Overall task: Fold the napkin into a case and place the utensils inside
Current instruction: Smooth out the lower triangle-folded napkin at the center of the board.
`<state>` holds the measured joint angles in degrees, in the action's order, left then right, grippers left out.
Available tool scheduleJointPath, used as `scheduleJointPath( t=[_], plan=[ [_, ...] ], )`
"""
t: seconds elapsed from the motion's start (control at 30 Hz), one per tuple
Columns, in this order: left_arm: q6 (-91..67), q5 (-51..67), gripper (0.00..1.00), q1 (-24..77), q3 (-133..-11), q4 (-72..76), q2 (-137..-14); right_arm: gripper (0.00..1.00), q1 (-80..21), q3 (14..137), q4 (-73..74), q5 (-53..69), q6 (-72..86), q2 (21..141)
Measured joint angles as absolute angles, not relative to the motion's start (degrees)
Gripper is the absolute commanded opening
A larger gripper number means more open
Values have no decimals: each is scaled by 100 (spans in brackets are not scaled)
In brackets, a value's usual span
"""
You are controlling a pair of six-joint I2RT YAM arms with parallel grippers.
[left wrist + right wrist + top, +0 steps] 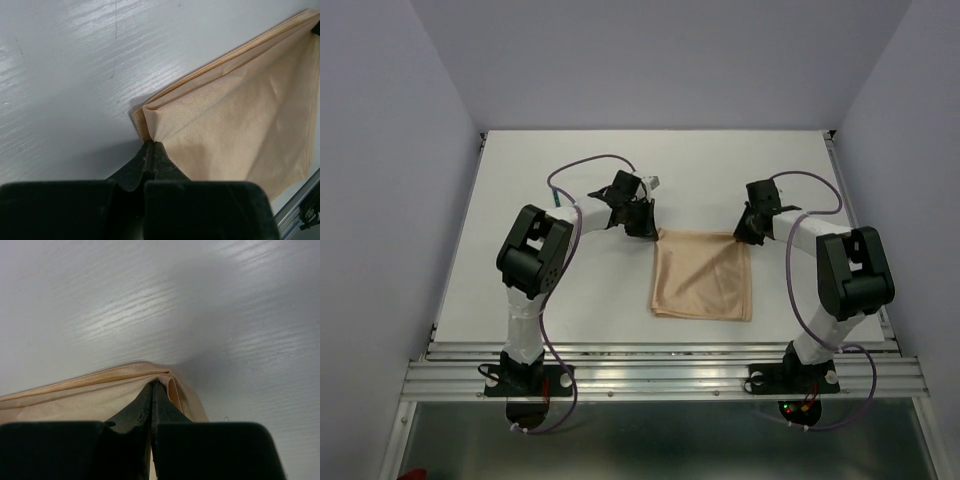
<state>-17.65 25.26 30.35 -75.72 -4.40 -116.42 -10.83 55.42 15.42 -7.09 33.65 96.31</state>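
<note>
The peach-tan napkin (702,275) lies folded into a rough square on the white table between my arms. My left gripper (642,225) is at its far left corner, and the left wrist view shows the jaws (151,144) shut on that corner of the layered napkin (240,115). My right gripper (748,232) is at the far right corner. The right wrist view shows it (155,385) shut on the napkin's folded edge (75,400), with the cloth bunched round the tips. The utensils are not clearly in view; a thin green sliver (556,199) shows beside the left arm.
The white table (570,290) ends in a metal rail (660,355) at the near edge. Pale walls enclose the far and side edges. Purple cables loop over both arms.
</note>
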Motion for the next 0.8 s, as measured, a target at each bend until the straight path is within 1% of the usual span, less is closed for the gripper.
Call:
scheduleJointPath(
  t=[0.03,0.07,0.1,0.2,0.23,0.37,0.5,0.53,0.57,0.6,0.67,0.7,0.8],
  plan=[
    [-1745,2515,10,3035,-7605,-473,-11642,1,-1083,5603,1531,-720,3365,9765],
    [-1712,2486,16,3035,-7647,-530,-11642,1,-1083,5649,1511,-722,3382,9861],
    [-1675,2412,27,3035,-7695,-604,-11642,1,-1083,5712,1492,-729,3387,9913],
    [-1570,2196,44,3037,-7806,-810,-11642,1,-1083,5769,1422,-733,3398,10001],
    [-1555,2058,53,3037,-7850,-906,-11640,1,-1083,5771,1417,-740,3402,10001],
    [-1483,1743,54,3037,-7924,-1170,-11542,1,-1083,5771,1411,-770,3406,10001],
    [-1507,1568,51,3037,-7929,-1356,-11244,1,-1083,5771,1415,-773,3409,10001],
    [-1535,1557,42,3037,-7929,-1361,-11148,1,-1083,5771,1415,-773,3409,10001],
    [-1549,1555,36,3037,-7929,-1356,-11083,1,-1083,5771,1415,-773,3409,10001],
    [-1581,1568,19,3037,-7929,-1343,-10980,1,-1083,5771,1415,-775,3411,10001],
    [-1697,1682,3,3035,-7929,-1286,-10873,1,-1083,5771,1417,-779,3413,10001],
    [-1739,1798,0,3033,-7929,-1229,-10842,1,-1083,5771,1417,-781,3415,10001],
    [-2025,2239,0,3039,-7776,-937,-10836,1,-1083,5771,1420,-792,3433,10001]
  ],
)
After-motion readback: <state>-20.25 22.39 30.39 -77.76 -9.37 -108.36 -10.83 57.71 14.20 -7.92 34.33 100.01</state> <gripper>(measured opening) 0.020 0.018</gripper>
